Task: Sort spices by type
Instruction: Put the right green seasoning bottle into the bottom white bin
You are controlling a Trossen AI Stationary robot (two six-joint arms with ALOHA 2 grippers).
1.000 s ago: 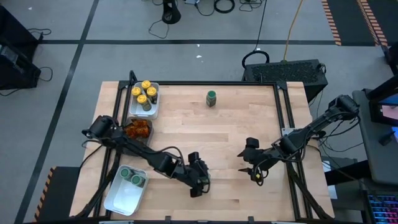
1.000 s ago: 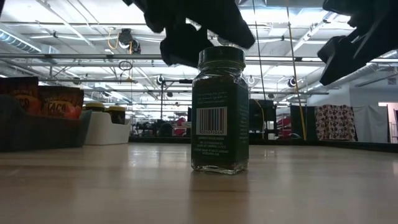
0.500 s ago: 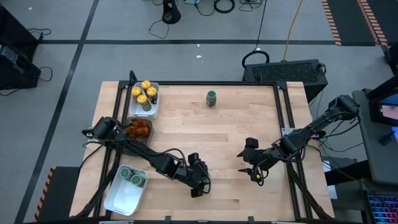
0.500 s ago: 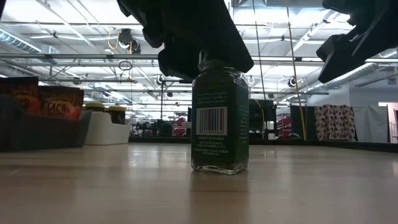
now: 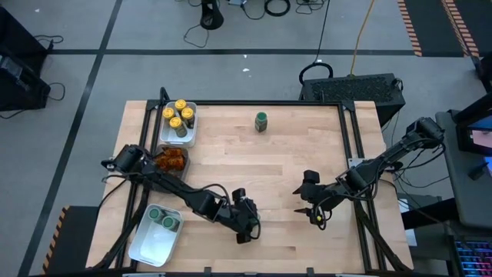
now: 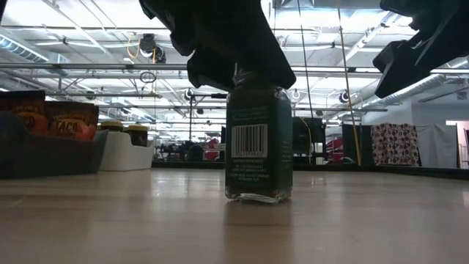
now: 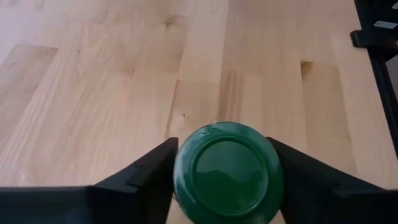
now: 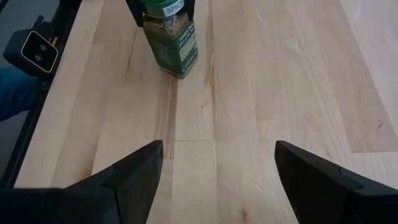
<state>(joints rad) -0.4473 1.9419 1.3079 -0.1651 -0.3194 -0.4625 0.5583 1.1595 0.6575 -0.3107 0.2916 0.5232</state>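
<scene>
A green-lidded spice jar (image 7: 227,172) is clasped at its lid by the two fingers (image 7: 144,174) of the left gripper (image 5: 244,225), at about 6 o'clock on the table (image 5: 284,165); the jar is seen upright. The right gripper (image 8: 217,171) is held with its jaws spread and empty, near 4 o'clock.

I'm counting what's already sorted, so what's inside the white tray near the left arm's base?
The white tray holds two green-lidded jars at its far end; the rest looks bare. Their contents are hidden under the lids. A third green-lidded jar sits between the left claw fingers.
</scene>
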